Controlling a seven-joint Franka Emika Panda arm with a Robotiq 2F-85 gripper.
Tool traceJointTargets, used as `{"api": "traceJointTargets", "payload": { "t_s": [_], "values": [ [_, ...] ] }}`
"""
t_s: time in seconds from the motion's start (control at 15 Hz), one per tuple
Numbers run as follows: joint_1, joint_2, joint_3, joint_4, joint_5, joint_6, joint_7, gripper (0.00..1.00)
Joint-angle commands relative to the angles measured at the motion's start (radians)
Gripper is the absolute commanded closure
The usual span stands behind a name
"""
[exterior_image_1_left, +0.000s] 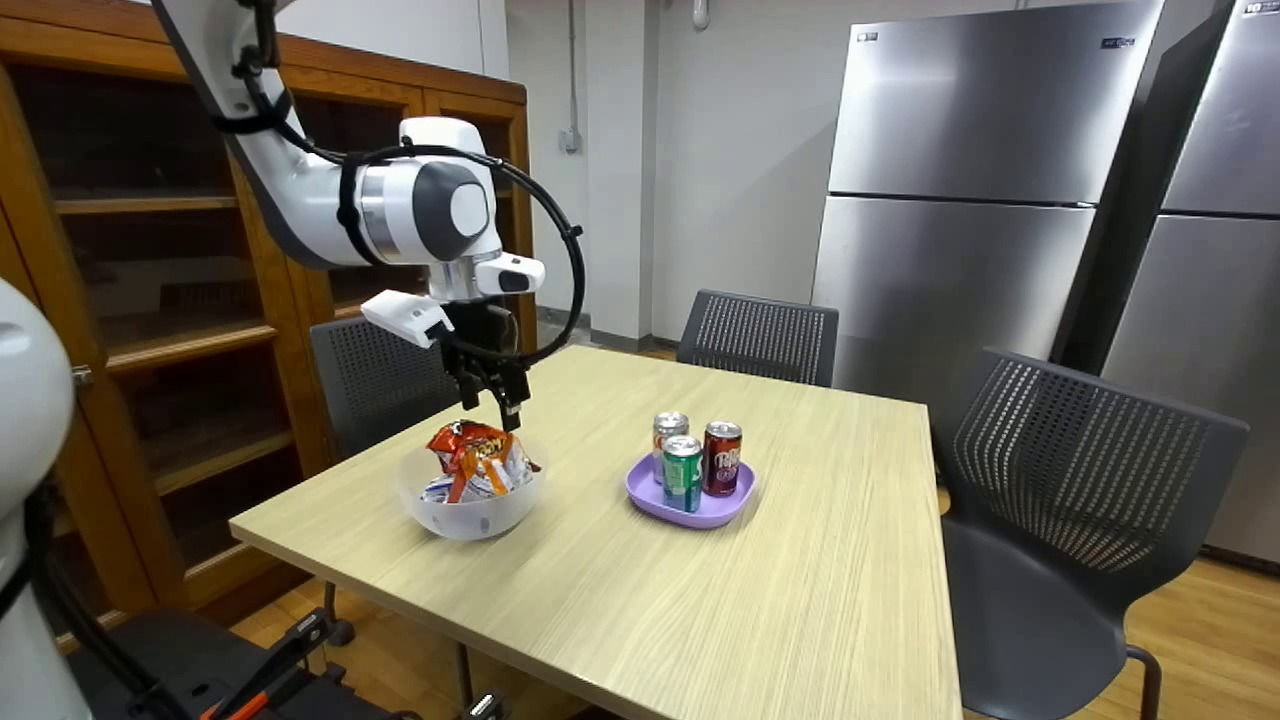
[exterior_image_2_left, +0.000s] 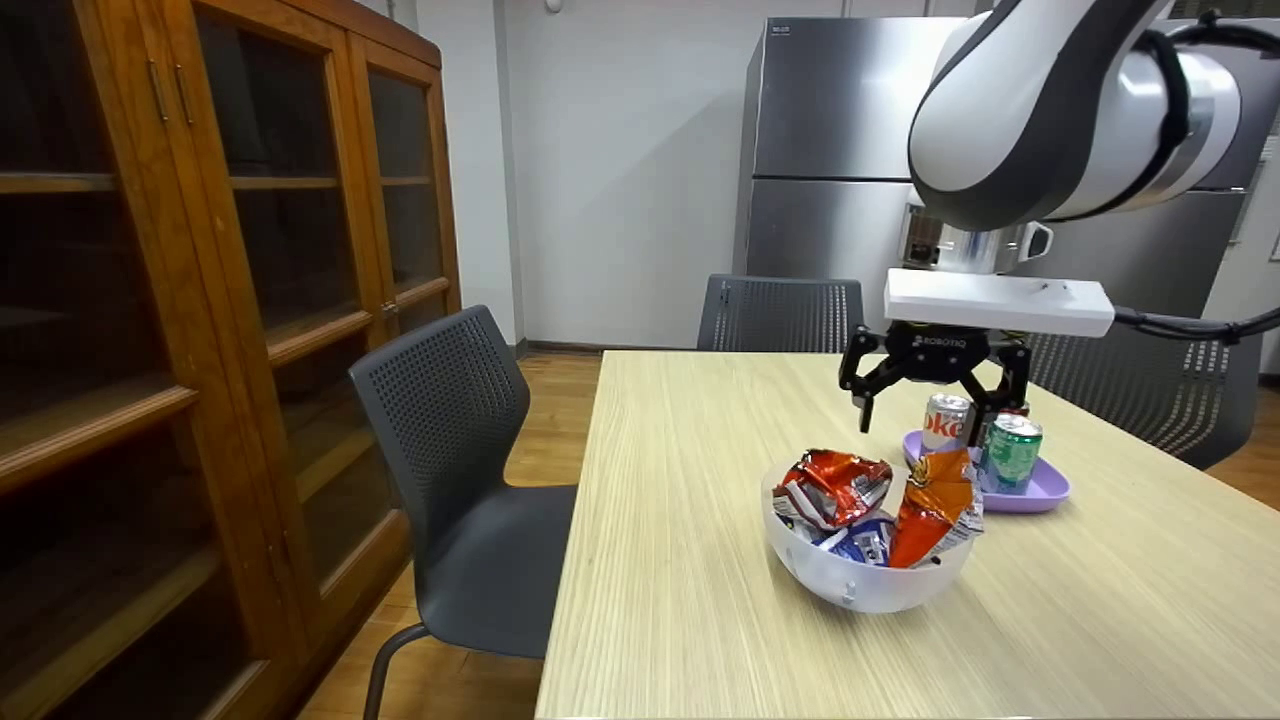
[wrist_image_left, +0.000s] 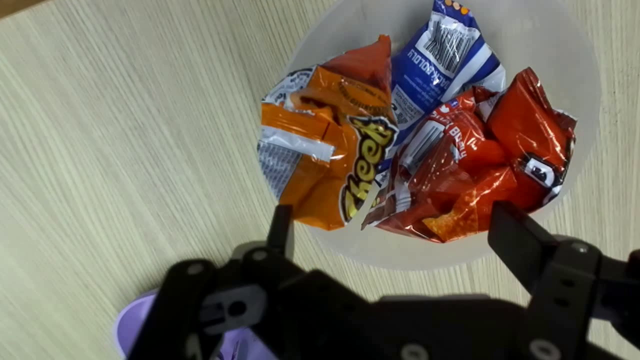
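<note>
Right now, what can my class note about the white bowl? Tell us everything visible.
The bowl is round, whitish and translucent, apparently plastic, with small marks on its wall. It stands upright on the table, apart from the purple tray. An orange bag, a red bag and a blue bag lie inside, the orange one rising above its rim. The open gripper hangs above.

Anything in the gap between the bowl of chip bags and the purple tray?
Only bare tabletop lies between the bowl and the purple tray; an exterior view shows that stretch plainly.

Pale wooden table (exterior_image_1_left: 800, 600), translucent bowl (exterior_image_2_left: 868, 590), purple tray (exterior_image_1_left: 712, 516)
</note>
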Motion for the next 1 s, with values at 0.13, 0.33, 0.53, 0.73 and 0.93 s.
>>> {"api": "traceJointTargets", "payload": {
  "t_s": [0.13,0.33,0.53,0.73,0.93],
  "values": [
    [-0.012,-0.058,0.028,-0.017,0.018,-0.014,-0.033,0.00],
    [-0.017,-0.070,0.033,-0.015,0.027,-0.012,-0.033,0.00],
    [-0.021,-0.085,0.033,-0.016,0.036,-0.007,-0.032,0.00],
    [-0.021,-0.054,0.032,0.000,0.010,-0.001,-0.003,0.00],
    [-0.026,-0.059,0.032,0.000,0.010,-0.001,-0.004,0.00]
  ]
}}
